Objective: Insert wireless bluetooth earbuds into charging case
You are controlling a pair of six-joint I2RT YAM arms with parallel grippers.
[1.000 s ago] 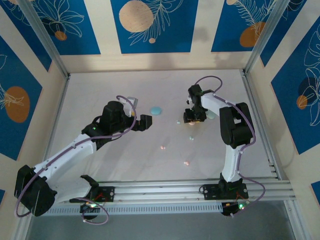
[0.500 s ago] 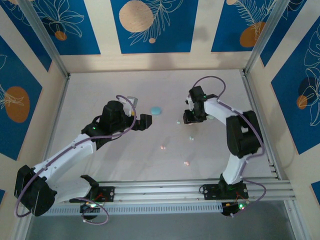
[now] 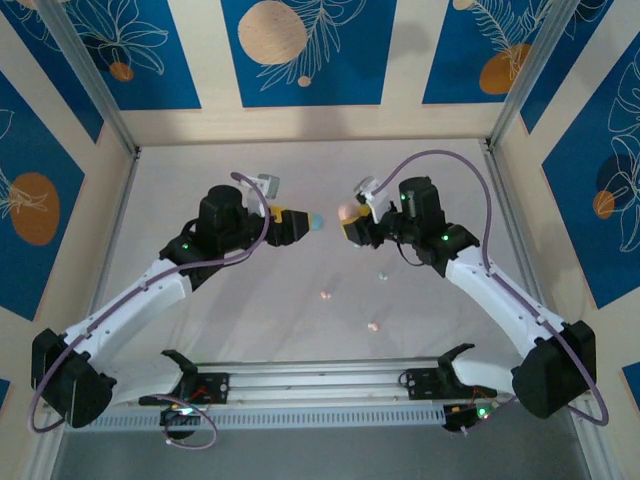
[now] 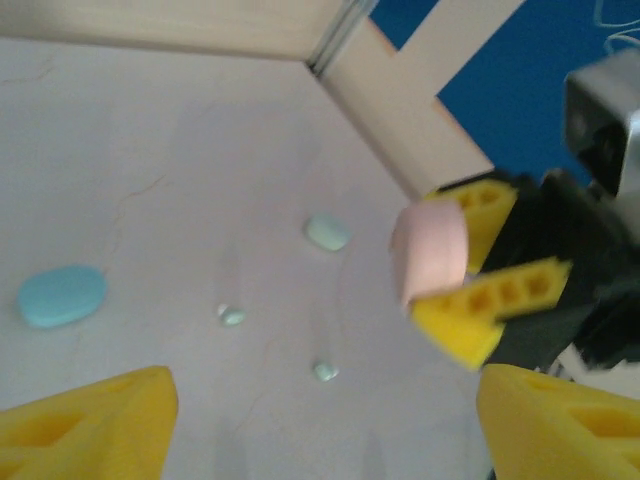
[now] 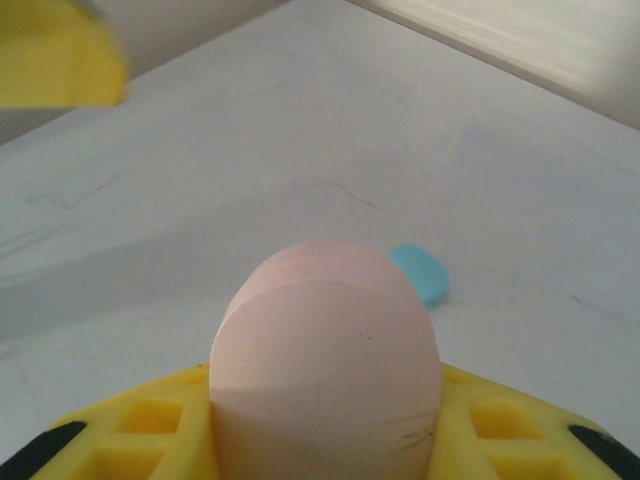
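At mid-bench (image 3: 250, 320), the two claws face each other, close but not touching.

Right claw (image 3: 350, 226): pinching the pink case (image 3: 346, 211) between its yellow fingers (image 5: 520, 430). The case projects beyond the fingertips, and a seam line runs across its rounded face.

Left claw (image 3: 292, 226): spread, with nothing between its fingers (image 4: 90, 425). It points toward the pink case.

Blue case (image 3: 316, 221): flat on the bench, just beyond the left claw's tip, which partly covers it in the top view.

Mint case (image 4: 327, 232): flat on the bench, well apart from the blue case and nearer the wall corner in the left wrist view.

Earbuds: loose on the bench.
- Teal earbud (image 3: 381, 275): beside the right forearm.
- Pink earbud (image 3: 324, 294): between the two arms, nearer the bases.
- Second pink earbud (image 3: 372, 326): nearer the bases again.
- Two pale earbuds (image 4: 231, 316): in the left wrist view, between the blue case and the right claw, apart from each other.
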